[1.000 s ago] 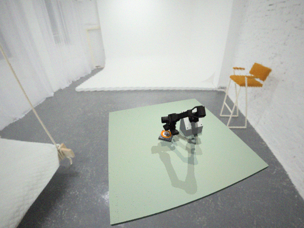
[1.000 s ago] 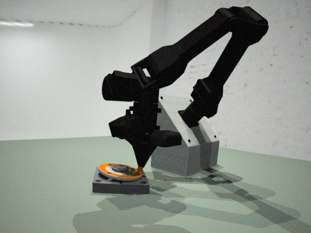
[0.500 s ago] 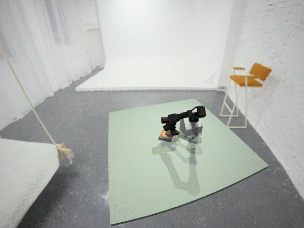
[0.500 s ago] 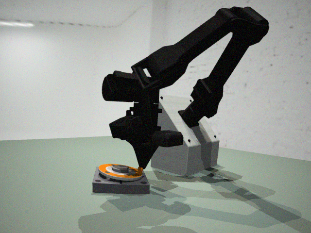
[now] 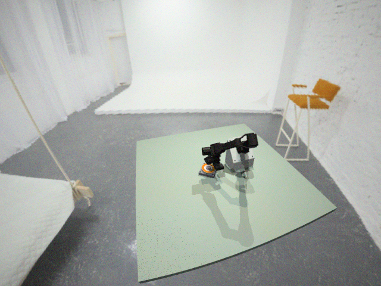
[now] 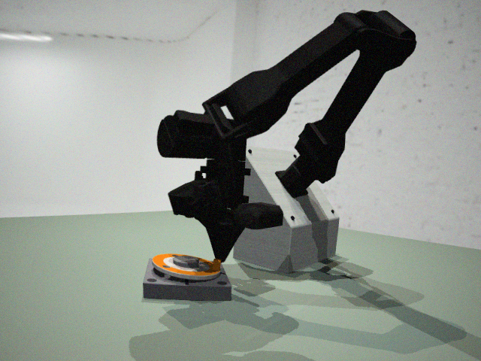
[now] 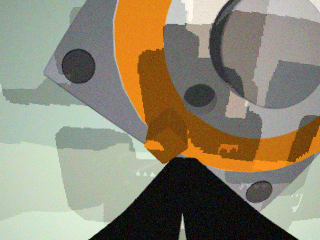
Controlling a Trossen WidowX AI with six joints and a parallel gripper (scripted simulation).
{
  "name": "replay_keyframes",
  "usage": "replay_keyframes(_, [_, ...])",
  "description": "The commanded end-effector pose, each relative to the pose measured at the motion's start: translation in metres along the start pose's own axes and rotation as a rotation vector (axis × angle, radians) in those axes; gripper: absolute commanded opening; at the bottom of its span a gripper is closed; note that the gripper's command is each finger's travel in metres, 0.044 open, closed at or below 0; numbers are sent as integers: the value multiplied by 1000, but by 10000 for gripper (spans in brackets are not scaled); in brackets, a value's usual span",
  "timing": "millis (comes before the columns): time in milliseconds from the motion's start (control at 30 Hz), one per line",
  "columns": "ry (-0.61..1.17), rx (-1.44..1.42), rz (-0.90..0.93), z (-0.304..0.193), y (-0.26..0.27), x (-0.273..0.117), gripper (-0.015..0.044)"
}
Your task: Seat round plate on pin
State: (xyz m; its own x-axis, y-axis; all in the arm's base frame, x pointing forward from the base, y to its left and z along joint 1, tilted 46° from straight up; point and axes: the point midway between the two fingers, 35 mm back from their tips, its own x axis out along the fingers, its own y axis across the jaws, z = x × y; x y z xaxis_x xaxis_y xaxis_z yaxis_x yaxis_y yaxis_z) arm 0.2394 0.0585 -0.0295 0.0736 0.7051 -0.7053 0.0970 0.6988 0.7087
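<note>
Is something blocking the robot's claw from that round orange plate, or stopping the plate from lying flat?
Nothing visible stands between the gripper and the plate's orange tab. The plate sits tilted; presumably the pin underneath, hidden here, props it up.

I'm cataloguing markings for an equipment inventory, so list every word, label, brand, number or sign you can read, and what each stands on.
There are none to read: no lettering, number or sign shows on the round plate, the base, the black arm or its grey-white stand. Any tiny print would be too blurred to make out.
</note>
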Motion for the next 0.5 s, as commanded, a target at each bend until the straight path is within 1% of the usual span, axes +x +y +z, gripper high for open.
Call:
replay_keyframes(0, [-11,-22,16,6,6,0,0])
replay_keyframes(467, [-12,-22,16,14,14,-1,0])
